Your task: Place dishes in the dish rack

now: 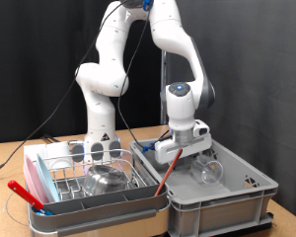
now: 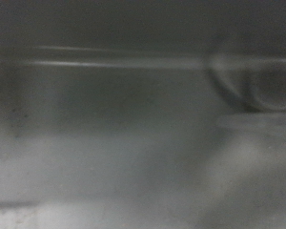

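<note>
My gripper [image 1: 195,158] reaches down into the grey plastic crate [image 1: 237,197] on the exterior view's right. A clear glass cup [image 1: 209,173] lies in the crate right at the fingertips; I cannot see whether the fingers are around it. The dish rack [image 1: 99,209] stands to the exterior view's left of the crate. It holds a shiny steel bowl [image 1: 107,179] and clear glass cups [image 1: 79,151] at its back. The wrist view is blurred: it shows grey crate wall and a round glass rim [image 2: 267,81], with no fingers visible.
A thin red stick [image 1: 163,178] stands in the rack's utensil holder next to the crate. A red-handled utensil [image 1: 25,193] lies at the rack's left end. The robot's white base [image 1: 99,118] stands behind the rack. Both containers rest on a wooden table [image 1: 5,173].
</note>
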Motion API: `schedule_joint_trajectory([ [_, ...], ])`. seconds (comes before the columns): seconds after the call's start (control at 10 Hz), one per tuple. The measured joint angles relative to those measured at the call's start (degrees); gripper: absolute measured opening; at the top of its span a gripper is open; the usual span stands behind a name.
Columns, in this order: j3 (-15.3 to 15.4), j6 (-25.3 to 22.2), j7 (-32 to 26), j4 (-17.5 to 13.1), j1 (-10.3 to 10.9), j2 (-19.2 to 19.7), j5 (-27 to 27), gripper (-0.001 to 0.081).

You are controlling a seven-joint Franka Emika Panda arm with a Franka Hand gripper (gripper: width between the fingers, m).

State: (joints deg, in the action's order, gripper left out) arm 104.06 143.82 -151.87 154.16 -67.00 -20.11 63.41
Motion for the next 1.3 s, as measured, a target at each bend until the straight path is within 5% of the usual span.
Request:
schedule_joint_trajectory([
  [0.5,2.7,0.1,-0.4,-0.3,-3.8,2.4,0.0,0.0811],
  [0.6,3.0,0.5,-0.3,-0.5,-3.8,2.7,0.0,0.0714],
  [0.7,3.1,0.9,-0.3,-0.4,-3.8,3.1,0.0,0.0714],
  [0.8,3.0,1.1,-0.2,-0.4,-3.8,3.7,-0.1,0.0512],
  [0.9,2.8,1.2,0.1,-0.3,-3.8,4.2,-0.3,0.0512],
  [1.0,2.5,1.2,0.3,-0.3,-3.8,4.7,-0.7,0.0378],
  [1.1,2.3,1.7,0.7,-0.4,-3.8,5.0,-1.2,0.0378],
  [1.2,2.2,2.1,1.0,-0.6,-3.7,5.1,-1.7,0.0170],
  [1.3,2.1,2.3,1.1,-0.6,-3.7,5.2,-2.2,0.0056],
])
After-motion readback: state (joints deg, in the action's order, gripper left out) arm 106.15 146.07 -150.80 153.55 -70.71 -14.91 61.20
